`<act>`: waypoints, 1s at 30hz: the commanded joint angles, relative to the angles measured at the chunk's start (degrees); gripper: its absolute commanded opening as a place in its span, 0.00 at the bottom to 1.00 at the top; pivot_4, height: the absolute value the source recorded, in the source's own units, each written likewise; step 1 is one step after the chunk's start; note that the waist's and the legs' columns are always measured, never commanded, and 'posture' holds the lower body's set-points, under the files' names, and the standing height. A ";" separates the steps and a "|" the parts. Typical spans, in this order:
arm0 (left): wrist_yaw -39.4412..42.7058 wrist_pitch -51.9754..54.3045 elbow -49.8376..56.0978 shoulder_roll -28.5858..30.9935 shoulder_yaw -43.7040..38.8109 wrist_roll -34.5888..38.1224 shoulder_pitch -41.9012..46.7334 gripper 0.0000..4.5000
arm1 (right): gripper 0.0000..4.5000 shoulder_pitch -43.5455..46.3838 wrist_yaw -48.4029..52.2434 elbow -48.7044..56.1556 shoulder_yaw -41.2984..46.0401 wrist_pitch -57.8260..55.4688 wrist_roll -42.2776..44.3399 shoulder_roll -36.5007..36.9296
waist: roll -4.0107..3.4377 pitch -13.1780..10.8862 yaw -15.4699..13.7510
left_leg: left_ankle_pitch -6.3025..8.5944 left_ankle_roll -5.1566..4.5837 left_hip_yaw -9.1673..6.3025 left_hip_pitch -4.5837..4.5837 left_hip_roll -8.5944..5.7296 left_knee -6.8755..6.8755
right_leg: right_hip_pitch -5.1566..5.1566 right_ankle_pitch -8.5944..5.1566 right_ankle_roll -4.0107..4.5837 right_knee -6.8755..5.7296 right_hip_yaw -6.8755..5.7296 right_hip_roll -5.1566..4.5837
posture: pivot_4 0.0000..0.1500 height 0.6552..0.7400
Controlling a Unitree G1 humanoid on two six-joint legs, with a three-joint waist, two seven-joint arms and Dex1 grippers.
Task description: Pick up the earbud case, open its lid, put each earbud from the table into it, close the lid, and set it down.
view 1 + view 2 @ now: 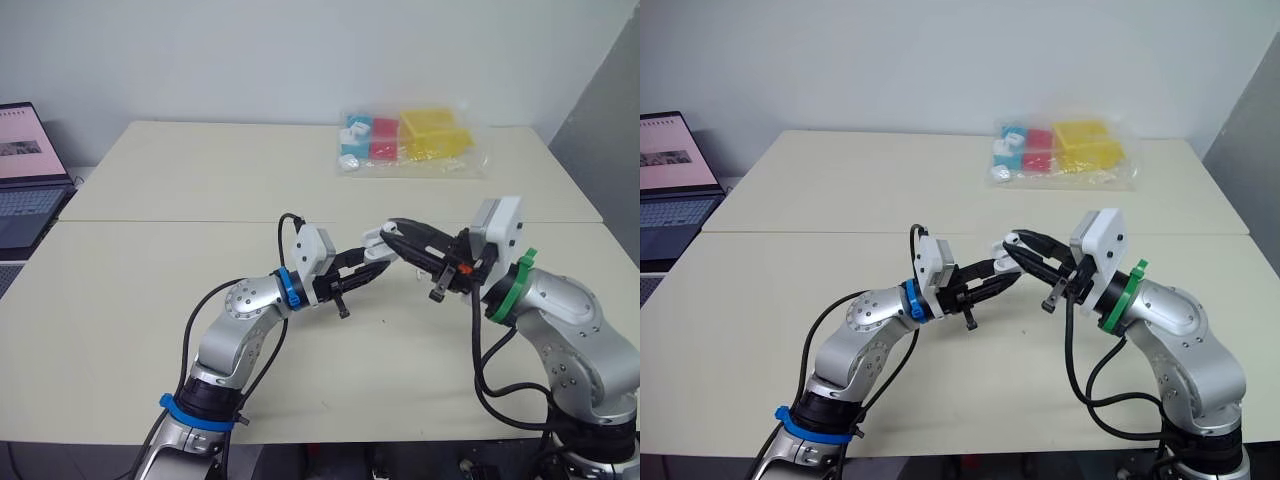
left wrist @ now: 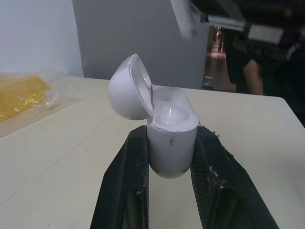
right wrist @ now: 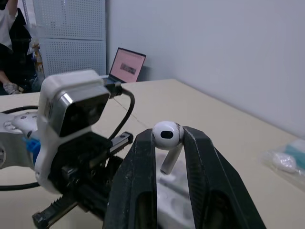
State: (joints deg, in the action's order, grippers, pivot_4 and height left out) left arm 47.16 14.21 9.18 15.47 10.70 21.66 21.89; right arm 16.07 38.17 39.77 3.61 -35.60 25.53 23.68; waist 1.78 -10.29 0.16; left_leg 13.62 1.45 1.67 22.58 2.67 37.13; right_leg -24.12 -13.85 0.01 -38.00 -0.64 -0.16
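Left gripper (image 2: 170, 136) clamped on earbud case (image 2: 172, 148) by lower body, held above table (image 1: 200, 180). Lid (image 2: 127, 88) hinged back, leaving mouth clear. Right gripper (image 3: 167, 136) pinches earbud (image 3: 166, 132) by head, stem free, just beside case; likely lining up for insertion.

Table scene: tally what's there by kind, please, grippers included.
earbud case: 1
earbud held in a gripper: 1
grippers: 2, left gripper and right gripper
laptop: 1
bag of coloured pieces: 1
earbud on the table: 1
Total: 7
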 commanded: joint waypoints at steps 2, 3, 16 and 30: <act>-0.16 0.30 2.72 -0.41 -0.55 1.32 0.88 0.18 | 0.10 -2.12 -1.17 -1.43 -1.53 7.48 -3.28 0.12 | 0.00 0.00 0.04 | 0.00 0.00 0.01 -0.01 0.00 0.00 | -0.01 0.00 0.00 -0.01 0.00 0.00 | 1.00 0.95; -0.10 0.37 2.88 -0.32 -0.49 1.35 0.82 0.18 | 0.10 -2.26 -1.19 -2.08 -1.88 8.72 -3.81 0.20 | 0.00 0.00 0.06 | 0.00 0.00 0.01 -0.02 0.00 0.00 | -0.01 0.00 0.00 -0.03 0.01 0.00 | 1.00 0.95; -0.47 1.09 4.22 0.16 -0.55 1.80 0.63 0.18 | 0.10 -3.77 -0.62 -7.27 -2.27 14.34 -4.38 1.95 | 0.00 0.00 0.01 | 0.00 0.00 0.01 -0.01 0.00 -0.02 | 0.00 0.00 0.01 0.02 0.01 0.02 | 1.00 0.95; -0.35 1.40 4.81 0.17 -0.71 1.62 0.78 0.18 | 0.26 -5.13 -0.47 -6.07 -2.78 11.17 -1.23 4.15 | 0.00 0.00 0.00 | 0.00 0.00 0.00 -0.02 0.01 -0.03 | -0.01 0.00 0.01 0.01 0.01 0.02 | 1.00 0.95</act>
State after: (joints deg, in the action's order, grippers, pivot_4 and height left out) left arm 46.81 17.02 11.16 15.98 10.82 22.45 21.83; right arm 11.50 37.39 31.90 0.23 -23.57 22.91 27.18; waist 1.78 -10.29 0.15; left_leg 13.61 1.45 1.66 22.57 2.68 37.10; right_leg -24.13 -13.86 0.01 -37.98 -0.64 -0.14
